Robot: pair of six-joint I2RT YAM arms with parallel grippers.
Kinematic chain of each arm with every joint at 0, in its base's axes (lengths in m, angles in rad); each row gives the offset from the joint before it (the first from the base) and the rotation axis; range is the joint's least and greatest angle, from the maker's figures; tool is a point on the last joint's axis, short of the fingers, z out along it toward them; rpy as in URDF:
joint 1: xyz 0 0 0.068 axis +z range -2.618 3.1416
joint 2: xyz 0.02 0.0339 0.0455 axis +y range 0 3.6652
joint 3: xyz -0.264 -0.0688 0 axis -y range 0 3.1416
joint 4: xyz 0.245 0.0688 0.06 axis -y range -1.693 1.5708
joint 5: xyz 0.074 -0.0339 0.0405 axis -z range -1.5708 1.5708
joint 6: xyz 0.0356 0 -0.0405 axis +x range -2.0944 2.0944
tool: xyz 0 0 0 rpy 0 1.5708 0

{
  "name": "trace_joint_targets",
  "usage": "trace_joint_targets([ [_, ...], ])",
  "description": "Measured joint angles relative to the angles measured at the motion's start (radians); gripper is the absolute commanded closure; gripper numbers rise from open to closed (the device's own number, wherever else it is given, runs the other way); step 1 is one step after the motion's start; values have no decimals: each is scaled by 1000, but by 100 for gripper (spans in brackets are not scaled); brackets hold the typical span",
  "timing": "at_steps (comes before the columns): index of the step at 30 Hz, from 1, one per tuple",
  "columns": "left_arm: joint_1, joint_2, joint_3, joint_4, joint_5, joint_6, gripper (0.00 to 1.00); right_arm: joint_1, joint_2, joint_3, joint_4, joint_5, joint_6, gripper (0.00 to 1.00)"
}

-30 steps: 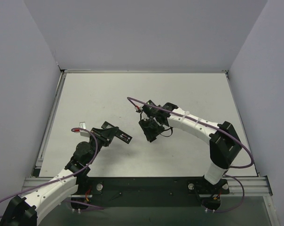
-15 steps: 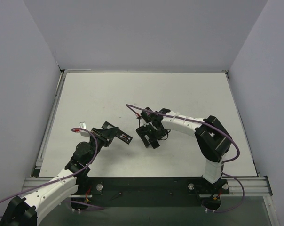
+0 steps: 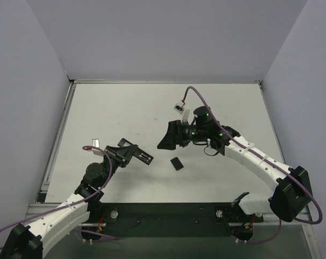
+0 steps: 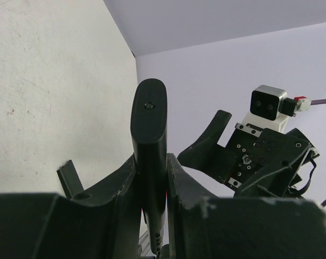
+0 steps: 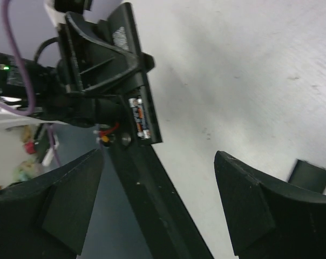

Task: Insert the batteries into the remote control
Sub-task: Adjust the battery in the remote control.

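My left gripper (image 3: 131, 154) is shut on the remote control (image 3: 143, 157), a slim black bar held above the table. In the left wrist view the remote (image 4: 149, 135) stands up between my fingers (image 4: 182, 183). In the right wrist view the remote (image 5: 144, 116) shows its open compartment with batteries (image 5: 139, 117) lying in it. My right gripper (image 3: 165, 139) is open and empty, raised just right of the remote; in its own view (image 5: 160, 162) the jaws stand wide apart. The short black cover piece (image 3: 177, 163) lies flat on the table below it, also in the right wrist view (image 5: 311, 175).
Grey walls enclose the white table (image 3: 125, 108) on three sides. The black base rail (image 3: 168, 213) runs along the near edge. The right gripper (image 4: 228, 156) and its camera (image 4: 268, 105) show close ahead in the left wrist view.
The right gripper rose and swung back from low over the table, leaving the cover piece lying there. The right arm stretched out to the right. The left arm and remote stayed still.
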Motion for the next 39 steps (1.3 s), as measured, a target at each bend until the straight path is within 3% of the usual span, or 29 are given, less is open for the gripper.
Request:
trace_joint_targets([
  [6, 0, 23, 0, 47, 21, -9, 100, 8, 34, -95, 244, -168, 201, 22],
  [22, 0, 87, 0, 159, 43, -53, 100, 63, 189, -109, 473, -286, 380, 41],
  [39, 0, 100, 0, 217, 46, -83, 100, 82, 236, -127, 579, -355, 429, 88],
])
